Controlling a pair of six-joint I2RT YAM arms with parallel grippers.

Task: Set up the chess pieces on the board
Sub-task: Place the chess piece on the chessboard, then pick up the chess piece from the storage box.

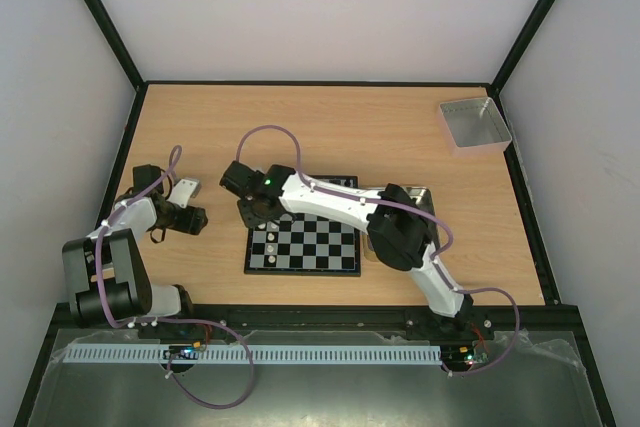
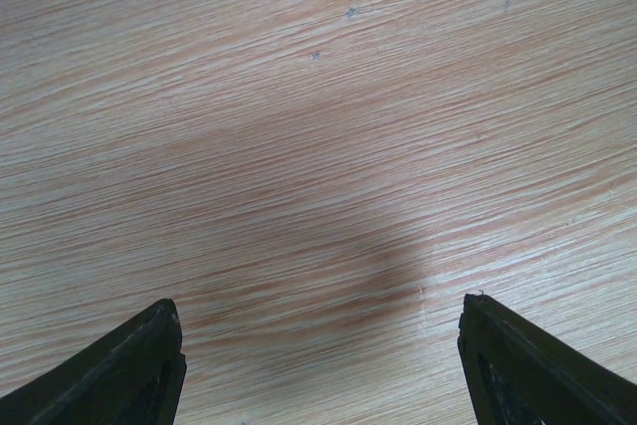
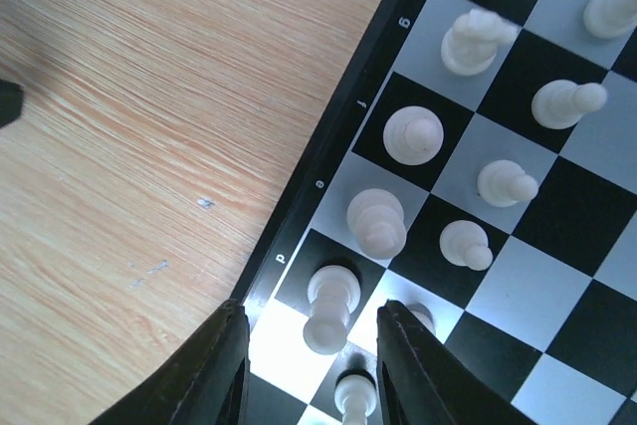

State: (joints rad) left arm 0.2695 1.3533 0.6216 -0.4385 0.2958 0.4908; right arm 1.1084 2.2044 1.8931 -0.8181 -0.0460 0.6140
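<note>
Pieces in white [image 3: 413,134], about ten of them, stand in two rows along one edge of the board [image 1: 320,247], which lies mid-desk toward the near edge. The right gripper [image 3: 314,308] sits low at that edge near its middle, jaws parted around one upright white piece [image 3: 331,308] with a gap on each side, so it grips nothing. The left gripper [image 2: 320,301] hangs wide open over bare desk by the left edge, empty. No black pieces show in any view, and the right arm hides part of the board from above. By my reckoning the white side is nearly set and the black side is not yet begun
</note>
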